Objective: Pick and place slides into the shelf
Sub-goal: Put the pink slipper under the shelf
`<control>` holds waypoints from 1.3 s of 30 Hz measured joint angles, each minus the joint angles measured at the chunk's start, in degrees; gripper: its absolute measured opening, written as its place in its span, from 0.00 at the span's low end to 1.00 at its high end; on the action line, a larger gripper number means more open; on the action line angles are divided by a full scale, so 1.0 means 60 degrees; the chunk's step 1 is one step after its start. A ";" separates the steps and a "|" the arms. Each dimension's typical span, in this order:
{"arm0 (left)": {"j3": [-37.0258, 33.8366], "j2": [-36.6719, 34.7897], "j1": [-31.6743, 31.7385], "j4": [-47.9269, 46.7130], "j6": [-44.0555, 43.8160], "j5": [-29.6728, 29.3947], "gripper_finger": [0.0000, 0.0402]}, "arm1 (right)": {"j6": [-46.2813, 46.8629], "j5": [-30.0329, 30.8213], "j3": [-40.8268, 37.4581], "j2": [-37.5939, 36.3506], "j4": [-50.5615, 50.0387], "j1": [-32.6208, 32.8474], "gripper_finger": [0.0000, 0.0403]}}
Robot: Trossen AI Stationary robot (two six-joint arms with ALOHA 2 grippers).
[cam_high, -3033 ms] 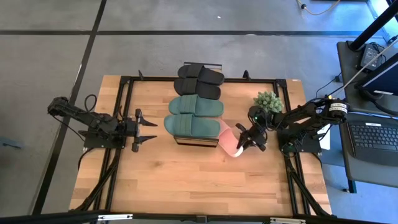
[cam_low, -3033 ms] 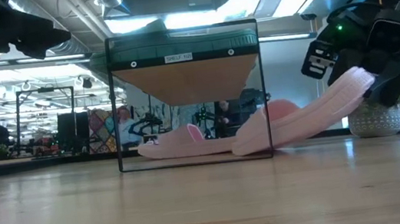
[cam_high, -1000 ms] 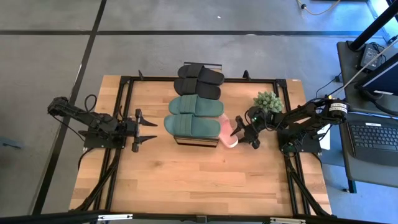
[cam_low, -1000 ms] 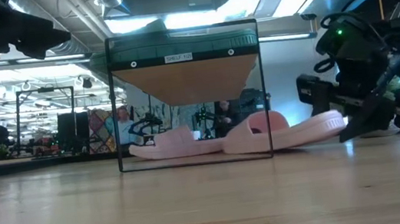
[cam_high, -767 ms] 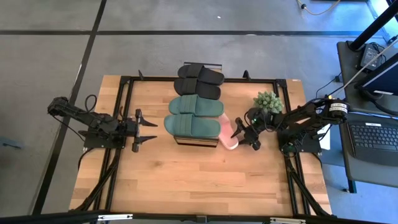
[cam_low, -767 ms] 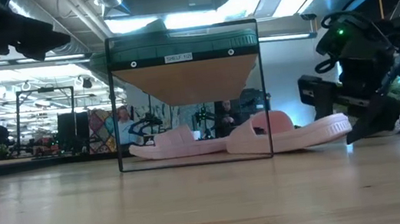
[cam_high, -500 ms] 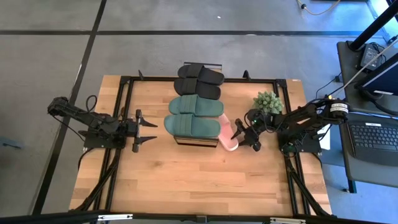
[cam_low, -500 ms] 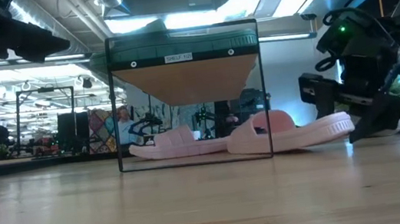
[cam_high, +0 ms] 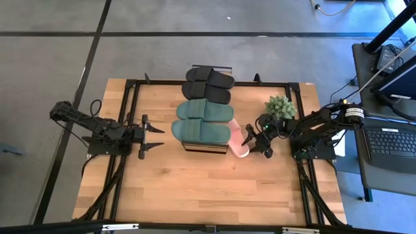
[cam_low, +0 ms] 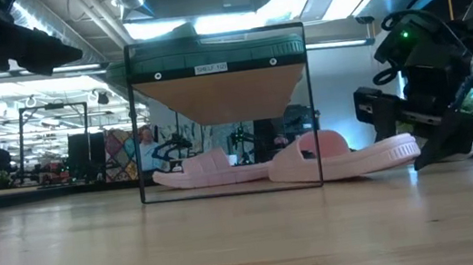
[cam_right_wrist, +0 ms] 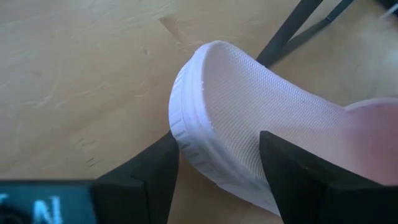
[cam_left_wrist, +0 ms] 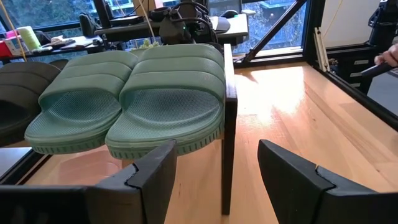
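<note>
The shelf (cam_high: 186,148) stands mid-table. A dark green pair (cam_high: 203,123) lies on its top board, also in the left wrist view (cam_left_wrist: 124,106), and a black pair (cam_high: 208,81) lies at its far end. One pale pink slide (cam_low: 205,169) lies under the top board. The other pink slide (cam_high: 239,144) lies flat, toe under the shelf and heel sticking out to the right. My right gripper (cam_high: 255,142) is open around that heel (cam_right_wrist: 205,93), one finger above the footbed and one beside the heel. My left gripper (cam_high: 153,136) is open and empty, left of the shelf. My right gripper is open at the second pink slide's heel end (cam_right_wrist: 186,124), coming from the table's right. The slide lies flat on the table (cam_low: 350,161). Whether a finger touches it I cannot tell.
A small potted plant (cam_high: 279,105) stands just beyond my right gripper toward the far edge. The shelf's black post (cam_left_wrist: 230,124) is straight ahead of my left gripper. Bare wood (cam_high: 208,188) spreads across the table's near half.
Three seconds ago my right gripper held the pink slide's heel lifted and tilted. The slide now lies flat, pushed farther under the shelf. In the last half second the heel and my right gripper have hardly moved.
</note>
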 joint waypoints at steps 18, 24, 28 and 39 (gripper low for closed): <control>0.0000 -0.0002 0.0000 -0.0018 0.0000 0.0000 0.54 | 0.1005 0.0119 0.0259 0.0000 -0.0107 0.0123 0.54; 0.0000 -0.0003 -0.0004 -0.0065 0.0004 -0.0002 0.54 | 0.0952 0.0893 0.1193 -0.0018 -0.2407 0.0514 0.54; 0.0000 0.0000 -0.0004 -0.0068 0.0007 -0.0002 0.54 | 0.0957 0.1012 0.1931 -0.0018 -0.3985 0.0696 0.54; 0.0000 0.0000 -0.0004 -0.0505 0.0003 0.0002 0.54 | 0.1032 0.1322 0.3927 0.0007 -0.8618 0.1159 0.54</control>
